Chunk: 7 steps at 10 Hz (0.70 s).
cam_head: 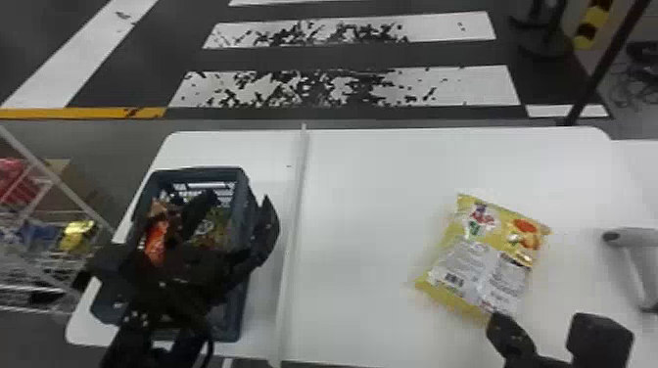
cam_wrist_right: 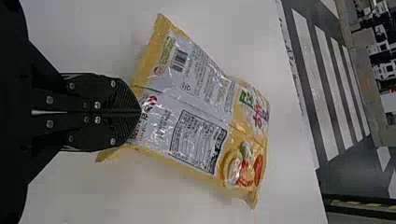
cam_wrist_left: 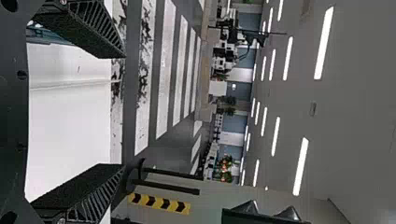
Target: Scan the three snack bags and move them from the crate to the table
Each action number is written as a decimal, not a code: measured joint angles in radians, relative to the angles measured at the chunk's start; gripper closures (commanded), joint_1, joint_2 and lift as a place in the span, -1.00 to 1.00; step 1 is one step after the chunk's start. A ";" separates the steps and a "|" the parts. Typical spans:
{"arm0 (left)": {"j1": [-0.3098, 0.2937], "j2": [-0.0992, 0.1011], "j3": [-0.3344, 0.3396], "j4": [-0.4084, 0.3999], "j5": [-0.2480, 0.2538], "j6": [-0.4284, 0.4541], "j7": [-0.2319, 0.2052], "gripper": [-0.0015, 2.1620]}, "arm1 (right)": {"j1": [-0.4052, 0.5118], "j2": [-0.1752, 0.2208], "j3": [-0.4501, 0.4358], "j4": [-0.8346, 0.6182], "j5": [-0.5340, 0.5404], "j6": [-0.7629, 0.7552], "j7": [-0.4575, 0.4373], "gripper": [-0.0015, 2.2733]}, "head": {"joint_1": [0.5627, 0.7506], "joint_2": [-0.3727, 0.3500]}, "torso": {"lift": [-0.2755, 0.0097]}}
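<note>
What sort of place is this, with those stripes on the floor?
Probably a large indoor hall set up for demonstrations or testing, though I can't be sure. Rows of strip lights line the ceiling, zebra-crossing stripes cover the floor, and a white table holds a crate of snacks.

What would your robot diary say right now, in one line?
right gripper: shut on yellow bag | left gripper: open, at crate | red-orange bag: in crate | scanner: on table
</note>
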State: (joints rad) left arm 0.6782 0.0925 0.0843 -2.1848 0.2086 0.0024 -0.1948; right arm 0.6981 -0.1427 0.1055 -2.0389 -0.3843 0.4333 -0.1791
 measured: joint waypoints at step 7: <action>-0.004 -0.001 -0.004 0.005 0.000 0.000 0.000 -0.97 | 0.040 0.005 -0.069 -0.124 -0.079 -0.006 0.063 0.97 | 0.41 0.19 | 0.50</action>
State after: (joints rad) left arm 0.6744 0.0910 0.0802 -2.1801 0.2086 0.0024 -0.1948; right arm 0.7382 -0.1380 0.0364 -2.1629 -0.4637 0.4273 -0.1162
